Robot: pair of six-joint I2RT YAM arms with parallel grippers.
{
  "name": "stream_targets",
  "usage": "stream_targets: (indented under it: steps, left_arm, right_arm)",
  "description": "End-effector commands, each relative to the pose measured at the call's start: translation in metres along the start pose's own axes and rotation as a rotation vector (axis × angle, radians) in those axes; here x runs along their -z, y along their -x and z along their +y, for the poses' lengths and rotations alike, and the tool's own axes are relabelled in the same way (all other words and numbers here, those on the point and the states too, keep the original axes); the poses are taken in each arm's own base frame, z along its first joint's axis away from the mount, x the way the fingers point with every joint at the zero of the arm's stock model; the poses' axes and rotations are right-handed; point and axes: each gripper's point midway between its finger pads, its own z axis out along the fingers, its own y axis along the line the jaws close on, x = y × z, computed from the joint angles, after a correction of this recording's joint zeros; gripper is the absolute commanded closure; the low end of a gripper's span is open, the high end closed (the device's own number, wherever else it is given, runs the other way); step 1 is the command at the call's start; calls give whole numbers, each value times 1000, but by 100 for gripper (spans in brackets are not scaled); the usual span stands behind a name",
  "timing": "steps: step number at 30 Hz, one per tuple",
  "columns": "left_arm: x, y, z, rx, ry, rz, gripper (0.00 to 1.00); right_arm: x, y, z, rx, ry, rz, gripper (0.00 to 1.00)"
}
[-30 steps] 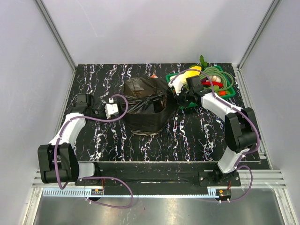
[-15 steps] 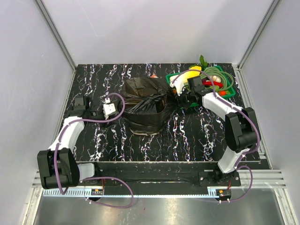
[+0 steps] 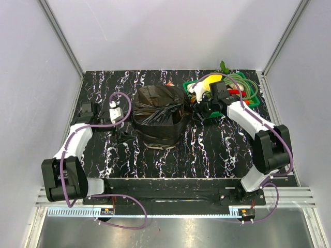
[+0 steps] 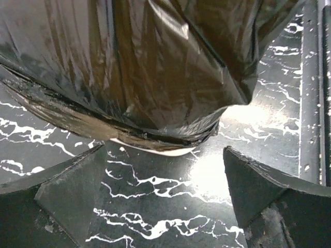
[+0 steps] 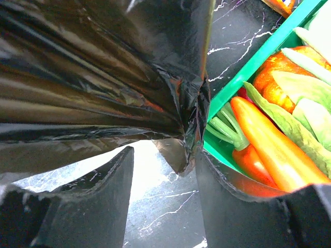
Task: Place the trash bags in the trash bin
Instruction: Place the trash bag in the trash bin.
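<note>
The bag (image 3: 158, 111) drapes over the bin (image 4: 158, 151) at the middle of the table (image 3: 217, 150), between our two claws. The left gripper (image 4: 163, 178) is spread wide and empty, just off its left side. The right gripper (image 5: 163, 175) is parted around a hanging fold, perhaps touching it. We judge the right nearer.

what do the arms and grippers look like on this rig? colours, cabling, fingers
The left arm and right arm match: rounded white link shells, black joint housings and black bases. A purple cable loops loosely along each arm. The left gripper and right gripper have matte black, wedge-shaped fingers, scuffed at the edges. No readable markings.
</note>
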Motion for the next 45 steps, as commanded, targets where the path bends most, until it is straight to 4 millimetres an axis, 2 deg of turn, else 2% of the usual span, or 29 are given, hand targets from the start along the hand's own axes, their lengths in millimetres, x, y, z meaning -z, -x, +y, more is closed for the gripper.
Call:
stream_targets:
  steps: [1,9,15,16,18,19,22,23,24,25,28,30,33,35,42,45]
  left_arm:
    - [-3,39,3,-60,-70,-161,1]
    - [-7,43,3,-9,-102,-176,1]
    - [-9,53,2,17,-108,-178,1]
    - [-10,54,4,18,-102,-172,4]
    - [-12,53,8,24,-82,-156,15]
    - [-14,54,10,24,-73,-154,26]
    - [-19,53,10,28,-70,-147,76]
    - [-21,52,9,32,-72,-142,87]
    - [-22,52,9,32,-73,-138,94]
    - [-22,52,9,29,-72,-136,97]
    - [-22,48,10,23,-60,-122,100]
    - [-21,45,10,11,-49,-111,100]
    - [-21,35,9,4,-36,-76,100]
    - [-21,26,9,0,-29,-43,100]
    - [-22,-4,12,0,-7,44,100]
    - [-22,-9,14,-1,0,61,100]
  right_arm:
    - [22,30,1,25,-5,-69,44]
    - [22,33,1,23,-4,-69,43]
    - [22,36,-2,27,-9,-66,44]
    - [22,36,-2,27,-11,-65,44]
    - [22,37,-3,31,-14,-65,44]
    - [22,36,-3,30,-14,-62,44]
    - [24,35,-3,36,-19,-58,45]
    - [24,34,-4,40,-23,-58,45]
    - [24,34,-3,43,-21,-56,45]
    - [25,35,-3,46,-22,-59,46]
    - [27,34,0,57,-9,-58,52]
    - [27,35,2,66,-2,-65,62]
    - [26,37,3,67,12,-73,84]
    - [24,38,6,65,35,-78,94]
    - [17,33,13,40,75,-77,98]
    - [12,28,12,21,69,-75,98]
